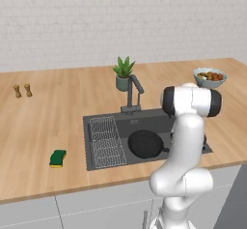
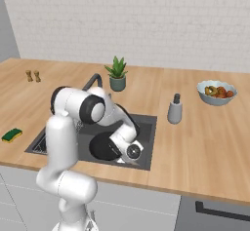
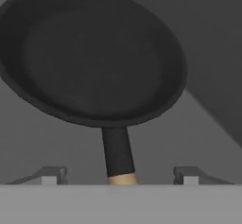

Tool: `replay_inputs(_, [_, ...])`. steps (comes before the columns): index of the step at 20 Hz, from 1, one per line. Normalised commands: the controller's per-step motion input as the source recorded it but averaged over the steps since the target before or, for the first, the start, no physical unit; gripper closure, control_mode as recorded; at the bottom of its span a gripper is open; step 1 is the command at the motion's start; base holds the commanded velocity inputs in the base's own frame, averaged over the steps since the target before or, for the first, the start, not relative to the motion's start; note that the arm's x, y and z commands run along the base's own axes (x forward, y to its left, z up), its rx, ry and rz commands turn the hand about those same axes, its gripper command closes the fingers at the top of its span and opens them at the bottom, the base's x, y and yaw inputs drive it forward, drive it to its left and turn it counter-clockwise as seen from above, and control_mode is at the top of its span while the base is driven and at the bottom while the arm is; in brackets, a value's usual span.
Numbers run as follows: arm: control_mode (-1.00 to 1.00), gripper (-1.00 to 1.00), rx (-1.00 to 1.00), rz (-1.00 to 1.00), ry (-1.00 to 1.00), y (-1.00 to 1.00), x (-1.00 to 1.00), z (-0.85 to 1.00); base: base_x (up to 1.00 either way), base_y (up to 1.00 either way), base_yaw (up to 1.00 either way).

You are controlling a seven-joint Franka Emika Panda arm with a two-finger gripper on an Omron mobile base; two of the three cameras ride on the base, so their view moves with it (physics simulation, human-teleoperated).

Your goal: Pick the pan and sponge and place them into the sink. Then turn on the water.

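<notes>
Already the pan (image 3: 94, 53) lay in the sink (image 1: 149, 119) at frame centre, jaws spread wide beside its handle; the sponge (image 1: 58, 158) likely came next.

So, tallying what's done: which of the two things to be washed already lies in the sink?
The round black frying pan, inside the dark grey basin. The green-and-yellow sponge sits on the wooden counter, left of it.
</notes>
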Motion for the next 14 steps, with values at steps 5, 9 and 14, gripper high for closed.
replay_inputs(5, [-1.0, -1.0, 0.02, -0.07, 0.21, 0.0, 0.33, 1.0, 0.0, 0.0, 0.0])
replay_inputs(9, [-1.0, -1.0, 0.01, -0.08, 0.28, 0.0, 0.22, 1.0, 0.0, 0.0, 0.0])
replay_inputs(14, [-1.0, -1.0, 0.04, -0.08, 0.12, -0.02, -0.05, 1.0, 0.0, 0.0, 0.0])
